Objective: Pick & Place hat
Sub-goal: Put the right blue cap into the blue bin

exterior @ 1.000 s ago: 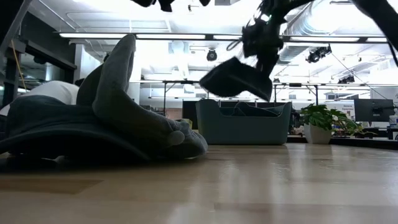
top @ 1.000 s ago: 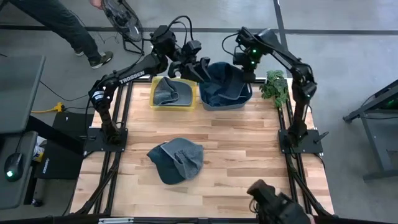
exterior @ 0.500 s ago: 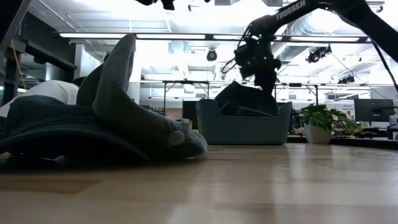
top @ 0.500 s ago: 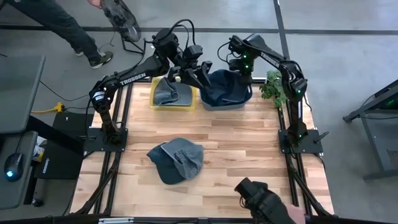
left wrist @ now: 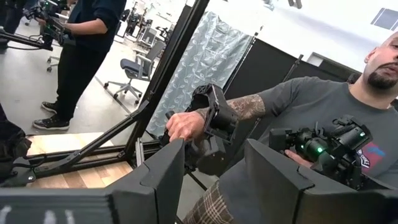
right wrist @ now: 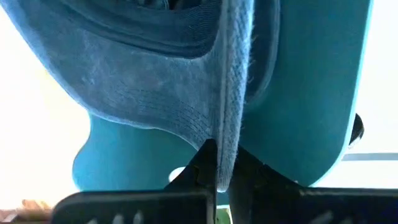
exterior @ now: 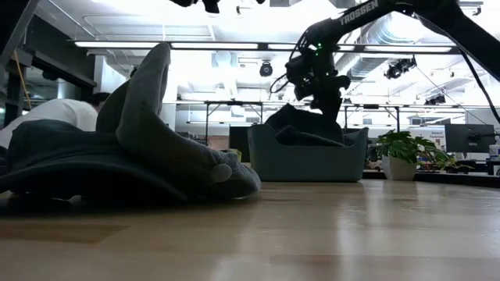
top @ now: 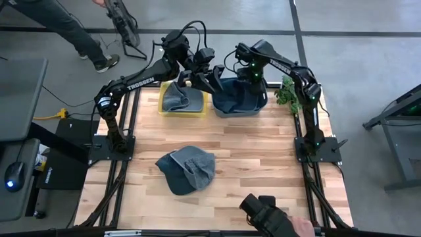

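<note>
- Since a second ago the right end effector (top: 245,74) has carried its blue hat (top: 231,92) from mid-air down into the blue bin (top: 260,104), upper centre of the high view.
- Its fingers stay pinched on the hat's brim (right wrist: 227,112).
- The left end effector (top: 205,78) hovers with fingers partly open above the yellow bin (top: 164,105), which holds a grey hat (top: 177,97).
- Another grey hat (top: 186,168) lies on the tabletop (top: 263,158), lower centre.

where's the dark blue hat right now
In the high view the dark blue hat sits in the teal bin at the table's far edge, pinched by the right pincer, just right of the yellow bin.
</note>
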Motion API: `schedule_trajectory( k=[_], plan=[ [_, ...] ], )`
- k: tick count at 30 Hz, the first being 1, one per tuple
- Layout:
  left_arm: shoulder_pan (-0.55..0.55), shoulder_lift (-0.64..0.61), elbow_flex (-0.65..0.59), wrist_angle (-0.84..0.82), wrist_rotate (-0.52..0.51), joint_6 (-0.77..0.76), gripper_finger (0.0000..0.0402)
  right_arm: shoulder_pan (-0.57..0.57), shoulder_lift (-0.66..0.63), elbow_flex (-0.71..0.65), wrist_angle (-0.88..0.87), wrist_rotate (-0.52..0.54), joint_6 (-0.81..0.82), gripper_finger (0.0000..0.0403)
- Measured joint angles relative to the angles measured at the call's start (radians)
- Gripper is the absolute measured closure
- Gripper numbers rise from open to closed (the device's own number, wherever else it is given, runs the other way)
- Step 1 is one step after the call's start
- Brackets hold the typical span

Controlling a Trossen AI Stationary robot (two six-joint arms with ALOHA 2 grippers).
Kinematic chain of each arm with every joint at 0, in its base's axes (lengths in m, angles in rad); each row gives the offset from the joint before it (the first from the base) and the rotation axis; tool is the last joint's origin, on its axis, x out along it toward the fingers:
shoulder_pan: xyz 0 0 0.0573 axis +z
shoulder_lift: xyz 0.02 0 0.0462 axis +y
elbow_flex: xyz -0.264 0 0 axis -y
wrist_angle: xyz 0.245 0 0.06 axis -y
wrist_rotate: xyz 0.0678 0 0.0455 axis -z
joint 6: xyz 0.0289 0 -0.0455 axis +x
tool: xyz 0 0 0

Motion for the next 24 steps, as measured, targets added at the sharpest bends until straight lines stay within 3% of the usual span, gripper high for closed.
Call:
schedule_trajectory(
  k=[5, 9, 24],
  plan=[
    [0.0, 0.0, 0.0, 0.0, -0.008, -0.007, 0.0234, 0.001, 0.052, 0.0, 0.001, 0.045, 0.026, 0.0397],
    [0.0, 0.0, 0.0, 0.0, -0.008, -0.007, 0.0234, 0.008, 0.074, 0.0, 0.015, 0.141, 0.041, 0.0395],
    [0.0, 0.0, 0.0, 0.0, -0.008, -0.007, 0.0234, 0.039, 0.075, 0.0, 0.042, 0.141, 0.059, 0.0263]
  ],
)
